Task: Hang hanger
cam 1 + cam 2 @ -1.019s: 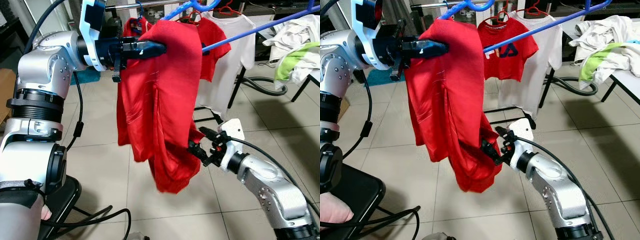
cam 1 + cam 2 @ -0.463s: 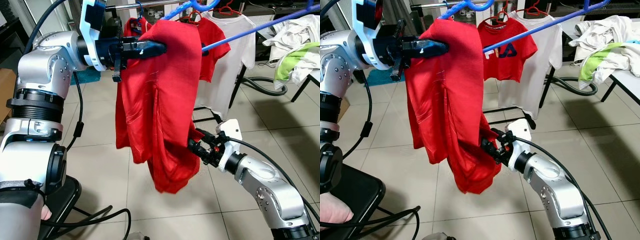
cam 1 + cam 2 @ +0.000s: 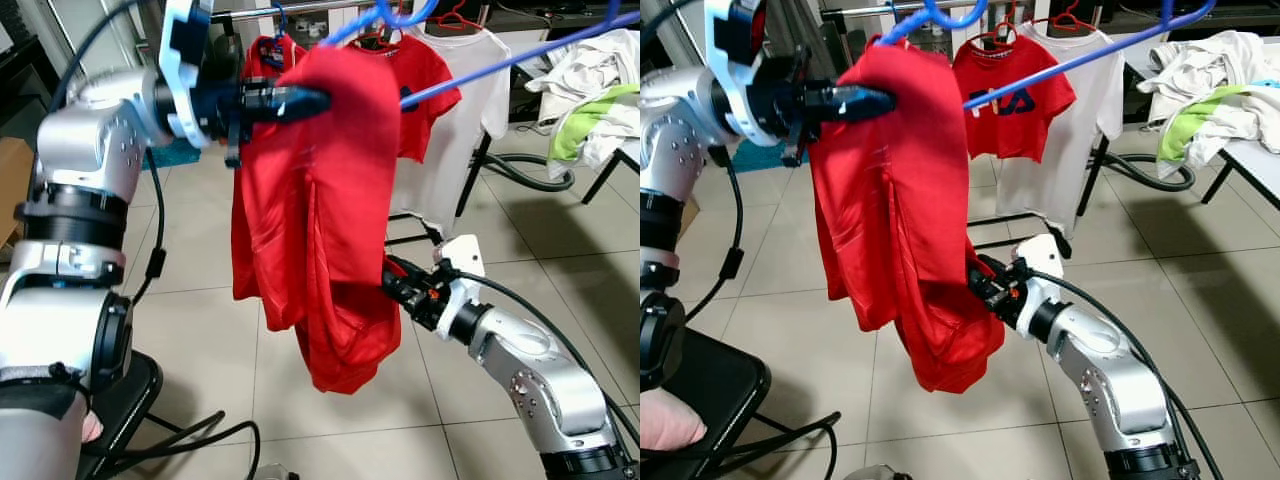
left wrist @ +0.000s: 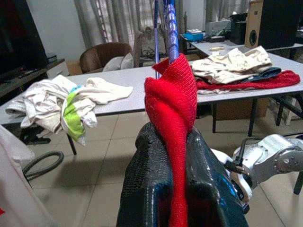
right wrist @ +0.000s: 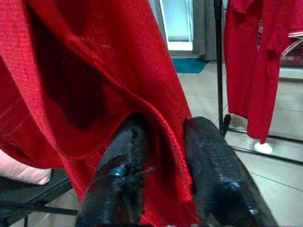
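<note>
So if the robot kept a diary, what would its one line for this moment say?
left gripper: shut on red shirt, held high | right gripper: fingers around shirt's lower fold | blue hanger: in shirt top | not yet hung

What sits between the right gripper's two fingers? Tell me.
A fold of the red garment runs down between the right gripper's fingers, seen in the right wrist view; the head views show it at the garment's lower edge.

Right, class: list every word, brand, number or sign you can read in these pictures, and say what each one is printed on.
"FILA": dark letters on the chest of the red T-shirt hanging on the rack; the blue hanger bar crosses the letters, so only part of the logo is plain.
No print shows on the red garment, the white T-shirt or the clothes heaped on the table.
</note>
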### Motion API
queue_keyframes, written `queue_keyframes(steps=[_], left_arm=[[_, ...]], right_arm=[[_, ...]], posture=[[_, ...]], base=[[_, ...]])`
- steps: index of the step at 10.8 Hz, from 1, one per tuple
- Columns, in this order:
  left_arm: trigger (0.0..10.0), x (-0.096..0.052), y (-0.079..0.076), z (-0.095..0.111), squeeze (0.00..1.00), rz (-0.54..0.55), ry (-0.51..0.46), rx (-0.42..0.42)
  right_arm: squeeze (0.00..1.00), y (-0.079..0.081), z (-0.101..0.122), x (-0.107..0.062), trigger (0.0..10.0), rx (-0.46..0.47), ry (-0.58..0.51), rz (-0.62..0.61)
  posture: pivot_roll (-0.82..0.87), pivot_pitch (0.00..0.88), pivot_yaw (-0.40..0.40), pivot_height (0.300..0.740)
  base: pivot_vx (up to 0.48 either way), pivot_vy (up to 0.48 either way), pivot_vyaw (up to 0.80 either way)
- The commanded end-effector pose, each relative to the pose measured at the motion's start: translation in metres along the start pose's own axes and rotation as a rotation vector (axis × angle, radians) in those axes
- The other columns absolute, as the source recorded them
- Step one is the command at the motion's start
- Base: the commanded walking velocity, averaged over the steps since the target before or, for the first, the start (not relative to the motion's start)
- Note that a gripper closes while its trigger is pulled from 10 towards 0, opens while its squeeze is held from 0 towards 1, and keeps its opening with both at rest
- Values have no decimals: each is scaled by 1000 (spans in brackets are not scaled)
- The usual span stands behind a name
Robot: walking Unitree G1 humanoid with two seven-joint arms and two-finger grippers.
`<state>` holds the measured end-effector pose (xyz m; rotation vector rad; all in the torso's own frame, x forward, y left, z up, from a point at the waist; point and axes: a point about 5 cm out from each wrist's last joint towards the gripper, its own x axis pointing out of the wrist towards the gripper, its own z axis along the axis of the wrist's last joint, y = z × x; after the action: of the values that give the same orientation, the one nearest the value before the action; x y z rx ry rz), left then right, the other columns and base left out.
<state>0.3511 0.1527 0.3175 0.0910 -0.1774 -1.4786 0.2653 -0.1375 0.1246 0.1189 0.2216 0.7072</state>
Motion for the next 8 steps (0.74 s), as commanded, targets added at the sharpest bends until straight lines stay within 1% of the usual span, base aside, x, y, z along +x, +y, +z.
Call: queue_keyframes(steps=[1, 2, 3, 5, 7, 8], left_arm=[[0, -4, -2, 11, 0, 2, -8, 57], [0, -10, -2, 3, 0, 44, 16, 53], [0, -18, -2, -4, 0, 84, 32, 50], [0, -32, -6, -11, 0, 137, 38, 39], [0, -39, -8, -15, 0, 182, 36, 37], [0, -39, -8, -16, 0, 187, 32, 36]], right_arm=[[0, -1, 4, 1, 0, -3, -18, 0], [0, -7, 3, -1, 0, 7, -20, -53], [0, -15, 0, -6, 0, 43, -19, -117], [0, -25, -6, -16, 0, 117, -13, -192], [0, -34, -10, -21, 0, 109, 25, -225], [0, -33, -8, -20, 0, 99, 26, -206]], posture=[[-16, 0, 119, 740], [-21, 0, 119, 740], [-26, 0, 110, 740], [-26, 0, 93, 740], [-20, 0, 77, 740], [-16, 0, 76, 740]], base=[[0, 0, 0], [0, 0, 0], [0, 0, 0], [0, 0, 0], [0, 0, 0], [0, 0, 0]])
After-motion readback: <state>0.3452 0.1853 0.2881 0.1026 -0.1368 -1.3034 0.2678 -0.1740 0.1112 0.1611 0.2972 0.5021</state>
